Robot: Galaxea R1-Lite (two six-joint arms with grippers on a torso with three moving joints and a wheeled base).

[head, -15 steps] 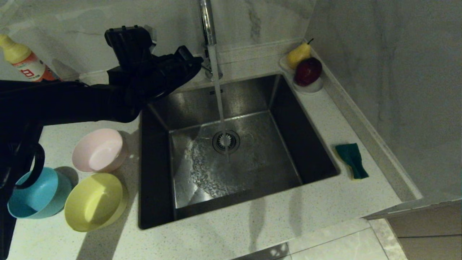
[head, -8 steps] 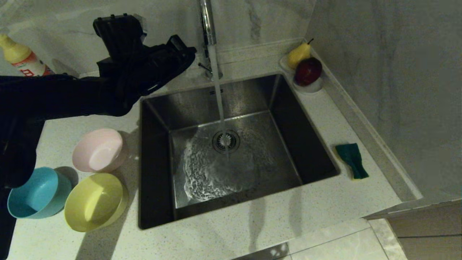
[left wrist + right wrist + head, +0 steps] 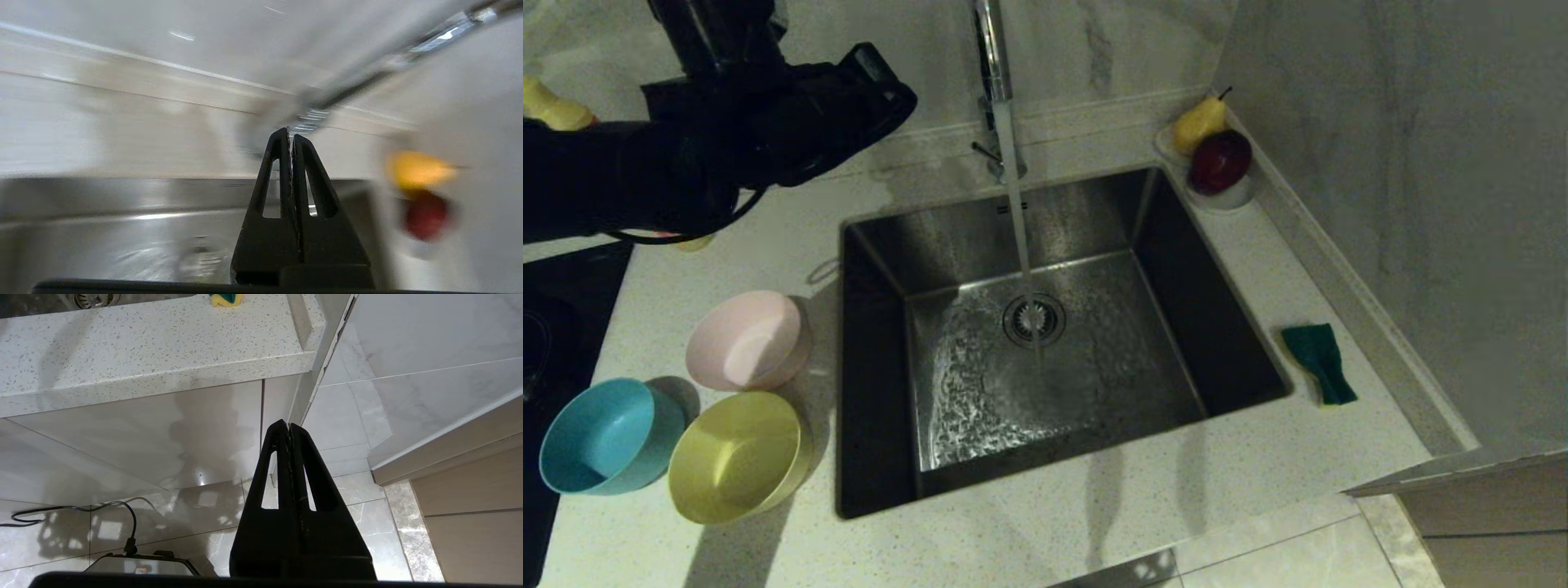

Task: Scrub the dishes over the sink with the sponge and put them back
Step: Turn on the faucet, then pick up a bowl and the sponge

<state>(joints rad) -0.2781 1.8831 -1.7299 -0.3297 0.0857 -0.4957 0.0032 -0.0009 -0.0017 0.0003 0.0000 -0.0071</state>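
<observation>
- Your left claw (image 3: 890, 86) hangs above the bench at the far left of the sink (image 3: 882, 457), short of the tap (image 3: 990, 49). Its two black fingers are pressed together and hold nothing.
- Your right claw (image 3: 289, 426) is parked in front of the cabinet front, above the bench's height, pointing at the tiled floor. Its fingers are also pressed together and empty.
- Water runs from the tall chrome tap in a thin stream onto the round drain strainer (image 3: 1034, 318), spreading a rippled film over the brushed steel floor of the square sink.
- The three dishes sit on the speckled pale stone bench (image 3: 1094, 523), left of the sink: a pale pink bowl (image 3: 747, 339) farthest, a yellow bowl (image 3: 737, 456) nearest, a light blue bowl (image 3: 605, 435) at the far left. All are smooth round plastic, upright and close together.
- The sponge (image 3: 1319, 363) lies flat on the bench right of the sink, dark green rough face up, a thin yellow foam edge showing. It is well apart from both claws.
- A yellow pear (image 3: 1197, 122) and a dark red apple (image 3: 1218, 159) rest on a small white dish at the far right corner.
- Judging by this, the task is barely begun: the water is on, but no bowl has been lifted and the sponge is untouched. All three scrubs and returns remain.
</observation>
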